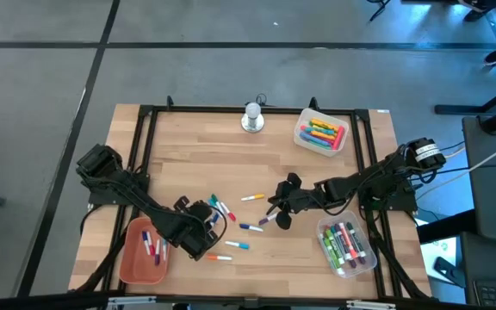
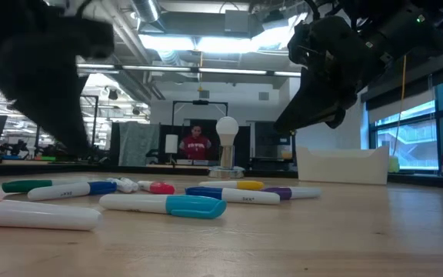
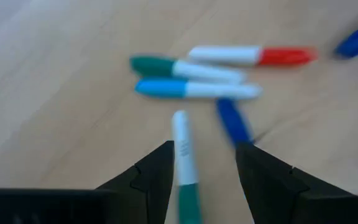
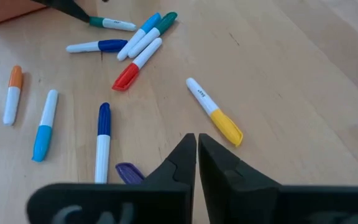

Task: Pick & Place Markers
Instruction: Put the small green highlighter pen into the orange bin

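Fingers of my left hand (image 3: 204, 180) stand apart, above a green-capped marker (image 3: 184, 168) that lies on the worktop (image 1: 188, 146). Just beyond that hand lie a green marker (image 3: 185, 68), a light-blue one (image 3: 194, 90), a red-capped one (image 3: 253, 56) and a dark-blue one (image 3: 232, 121), close together. Beside that hand, at the worktop's near left corner, sits an orange tray (image 1: 129, 258) with a few markers in it. My right hand (image 4: 196, 149) is pinched closed and empty, above a purple marker (image 4: 128, 173), with a yellow-capped one (image 4: 215, 112) and a blue-capped one (image 4: 103, 143) near it. Two clear bins (image 1: 300, 136) (image 1: 362, 264) of thick markers stand on the right hand's side.
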Tool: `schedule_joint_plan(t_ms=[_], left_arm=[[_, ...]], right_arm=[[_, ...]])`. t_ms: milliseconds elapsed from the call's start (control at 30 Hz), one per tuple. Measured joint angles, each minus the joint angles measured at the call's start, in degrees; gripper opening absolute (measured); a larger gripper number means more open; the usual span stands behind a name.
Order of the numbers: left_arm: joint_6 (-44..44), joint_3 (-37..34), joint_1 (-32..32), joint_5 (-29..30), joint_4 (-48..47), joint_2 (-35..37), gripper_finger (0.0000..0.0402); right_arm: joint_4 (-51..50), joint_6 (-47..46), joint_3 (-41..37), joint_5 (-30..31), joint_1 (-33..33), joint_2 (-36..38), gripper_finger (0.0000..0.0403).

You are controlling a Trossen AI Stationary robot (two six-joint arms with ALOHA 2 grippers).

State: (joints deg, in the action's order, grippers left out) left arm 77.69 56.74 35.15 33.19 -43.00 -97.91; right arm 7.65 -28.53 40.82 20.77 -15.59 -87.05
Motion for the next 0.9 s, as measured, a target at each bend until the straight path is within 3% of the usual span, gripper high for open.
schedule_joint_plan(t_ms=[200,433,633,767,900], left_arm=[[3.7,-6.0,-1.4,-3.4,2.5,0.0,0.0157],[-0.2,-11.0,-3.0,-6.1,12.8,0.4,0.0132],[3.9,-11.2,-3.3,-6.3,9.6,0.3,0.0085],[-0.6,-11.2,-3.2,-3.9,9.0,0.3,0.0052],[-5.4,-8.8,-5.6,-7.0,1.9,1.9,0.0041]], right_arm=[[0.0,0.0,0.0,0.0,0.0,0.0,0.002],[0.0,0.1,0.0,0.0,0.0,0.0,0.002],[-0.1,-0.6,0.0,0.0,0.0,0.0,0.002],[-0.2,-0.6,0.0,0.1,0.0,0.0,0.002],[-0.2,-0.6,0.0,0.1,0.0,0.0,0.002]])
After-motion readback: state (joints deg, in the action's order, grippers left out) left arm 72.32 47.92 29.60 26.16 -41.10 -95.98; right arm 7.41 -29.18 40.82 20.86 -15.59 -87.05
